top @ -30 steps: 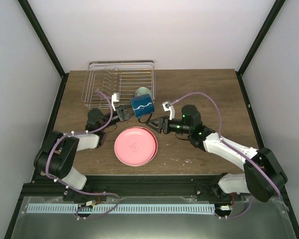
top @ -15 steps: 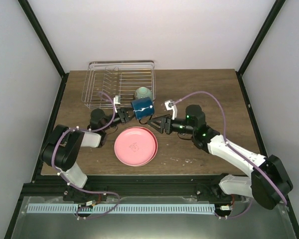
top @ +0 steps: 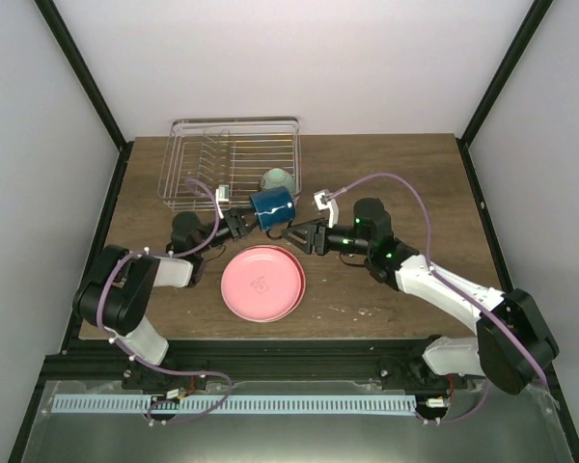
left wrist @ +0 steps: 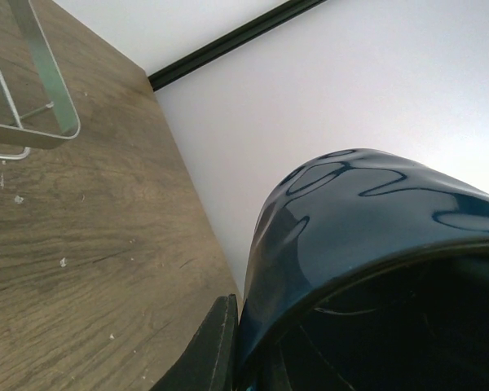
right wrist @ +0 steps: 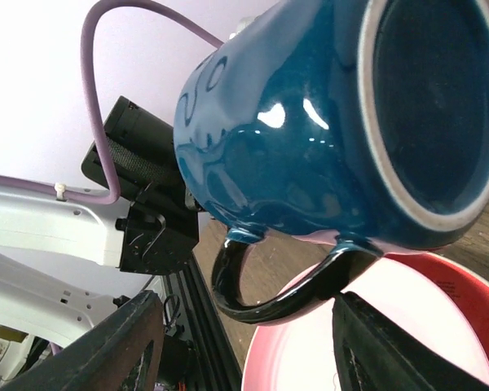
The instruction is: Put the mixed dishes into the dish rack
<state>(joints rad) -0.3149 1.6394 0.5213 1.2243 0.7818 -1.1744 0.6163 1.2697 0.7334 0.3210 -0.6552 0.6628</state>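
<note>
My left gripper (top: 241,222) is shut on the rim of the dark blue cup (top: 273,206) and holds it on its side above the table, just in front of the dish rack's right end. One finger (left wrist: 210,352) presses the cup's outer wall (left wrist: 350,236). My right gripper (top: 302,234) is open, with the cup's black handle (right wrist: 265,285) just beyond its fingertips (right wrist: 122,350). The cup's base (right wrist: 428,106) faces the right wrist camera. The pink plate (top: 261,283) lies flat in front of both grippers. The mint-green bowl (top: 277,179) sits upside down in the rack. The lime-green and floral plates do not show.
The silver wire rack stands at the table's back left, and its corner shows in the left wrist view (left wrist: 33,90). The pink plate also shows under the cup in the right wrist view (right wrist: 326,358). Black frame posts run along both sides of the table.
My right gripper has crept a little closer to the cup's handle. My left gripper still holds the cup in nearly the same spot, turned slightly.
</note>
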